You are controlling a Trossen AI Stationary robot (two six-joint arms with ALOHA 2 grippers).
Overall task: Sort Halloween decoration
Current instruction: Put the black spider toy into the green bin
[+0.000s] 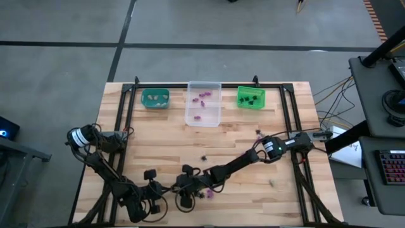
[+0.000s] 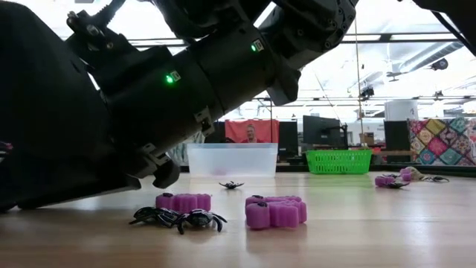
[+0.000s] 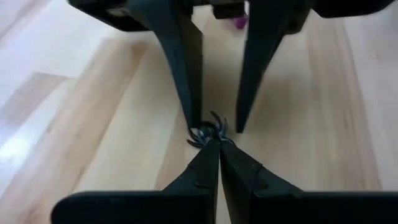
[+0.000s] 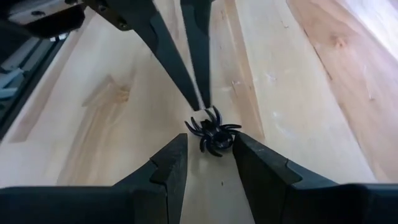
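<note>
A small black plastic spider (image 4: 214, 134) sits between my two grippers near the table's near edge. My left gripper (image 3: 214, 142) is shut on it. My right gripper (image 4: 211, 148) is open, one finger on each side of the spider; I cannot tell whether they touch it. In the low view two black spiders (image 2: 178, 217) and two purple trinkets (image 2: 275, 212) lie on the table under the arms. The teal bin (image 1: 155, 97), clear bin (image 1: 203, 103) and green bin (image 1: 250, 97) stand along the far edge, each with trinkets inside. My left gripper pinches the black spider by the legs at one side (image 4: 204, 115) between its two fingertips (image 4: 199, 99). Only the free ends of the fingers reach it. Whether the spider rests on the table or is lifted does not show.
Loose trinkets lie on the table: a black one (image 1: 204, 158) mid-table, a purple one (image 1: 209, 194) near the grippers, and more toward the right (image 1: 258, 133), (image 1: 272, 183). A black metal frame (image 1: 288, 101) runs around the table. Bare wood lies between the bins and the arms.
</note>
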